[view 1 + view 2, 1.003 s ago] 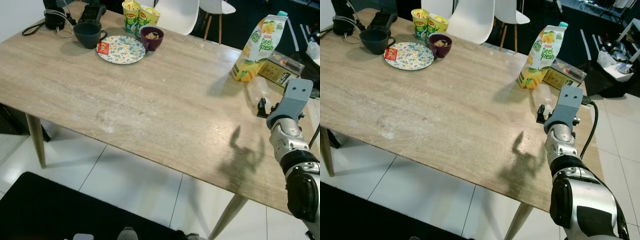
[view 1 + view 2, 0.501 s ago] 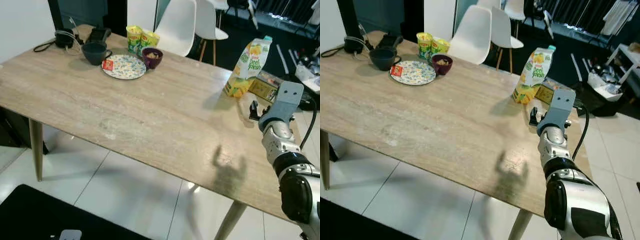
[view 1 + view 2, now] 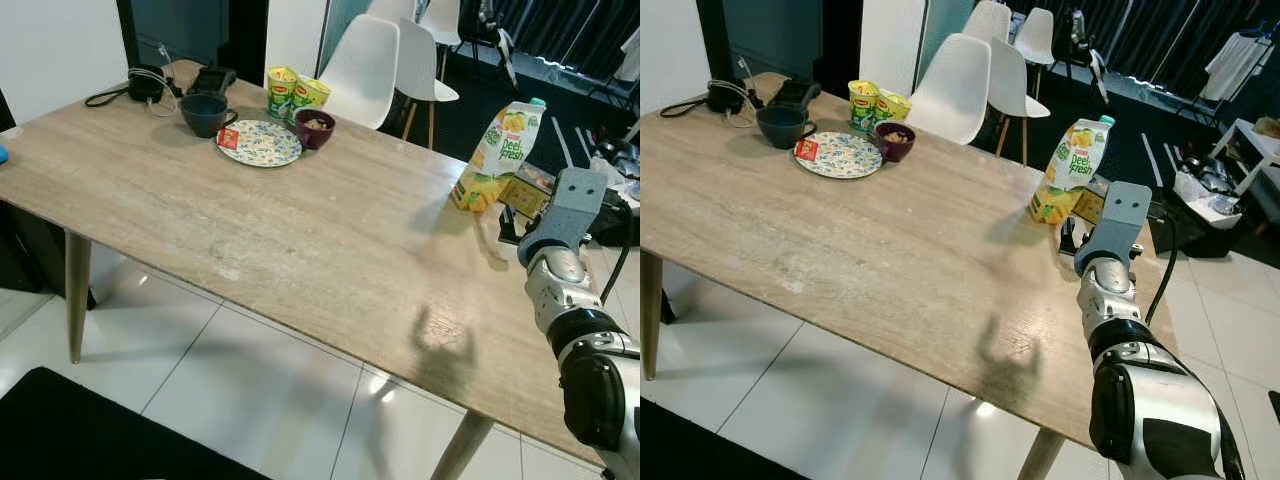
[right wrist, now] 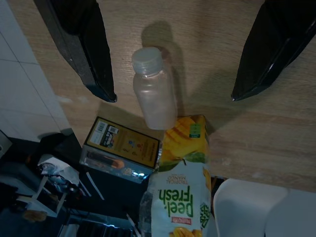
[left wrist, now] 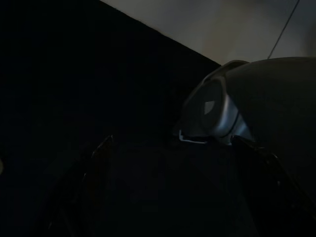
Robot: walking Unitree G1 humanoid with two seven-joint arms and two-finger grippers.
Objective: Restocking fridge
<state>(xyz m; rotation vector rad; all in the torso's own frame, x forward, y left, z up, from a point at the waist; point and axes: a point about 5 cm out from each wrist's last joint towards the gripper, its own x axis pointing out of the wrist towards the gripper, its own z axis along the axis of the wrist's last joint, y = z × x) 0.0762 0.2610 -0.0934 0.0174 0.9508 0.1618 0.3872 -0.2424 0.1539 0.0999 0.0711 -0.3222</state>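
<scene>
A long wooden desk (image 3: 300, 230) stands on white tiles, and the robot's right arm reaches over its right end. The right hand (image 4: 170, 84) hangs above a small clear bottle (image 4: 152, 89) with a pale cap, its two black fingers (image 4: 81, 47) spread wide on either side of the bottle and touching nothing. In the eye views the bottle (image 3: 490, 232) is faint, lying on the desk just beside the juice carton (image 3: 493, 155).

The carton, yellow and green with "Peel Fresh" printed on it, stands upright near the desk's far right edge. A flat yellow box (image 4: 122, 148) lies just beside the carton and the bottle, close to the desk's edge.

At the far left end sit a patterned plate (image 3: 260, 143) with a small red packet (image 3: 228, 138) on its rim, a dark mug (image 3: 205, 113), a purple bowl (image 3: 315, 128) and two yellow-green cups (image 3: 295, 92), all well apart from the carton. A black cable and gadgets (image 3: 150, 82) lie at that corner. White chairs (image 3: 365, 65) stand behind the desk.

The left wrist view is very dark; two fingers (image 5: 86, 187) of the left hand show set well apart, with a grey rounded shape (image 5: 222, 108) beyond them.
</scene>
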